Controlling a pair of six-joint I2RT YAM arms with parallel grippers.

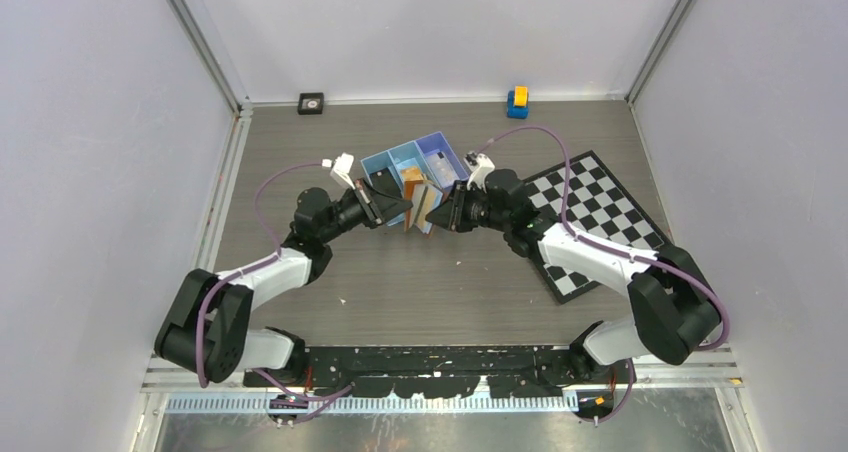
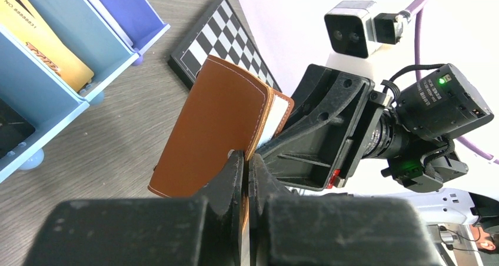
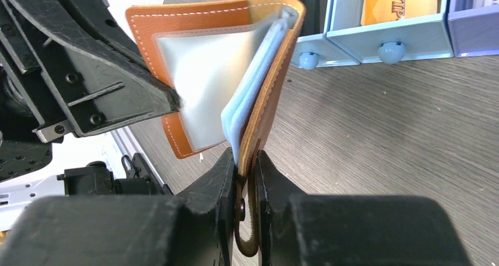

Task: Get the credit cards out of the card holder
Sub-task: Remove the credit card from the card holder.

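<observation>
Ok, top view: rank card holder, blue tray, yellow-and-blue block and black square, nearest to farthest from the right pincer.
1. card holder, in the right pincer at centre.
2. blue tray, just behind it.
3. yellow-and-blue block, far edge, right.
4. black square, far edge, left.

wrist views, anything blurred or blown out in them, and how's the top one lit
left wrist: holder sharp, left tool at the bottom dark and soft, wall at upper right blown out white; right wrist: right tool dark and blurred, pale sheen on the holder's clear sleeve; top: even light, only faint shadows.
</observation>
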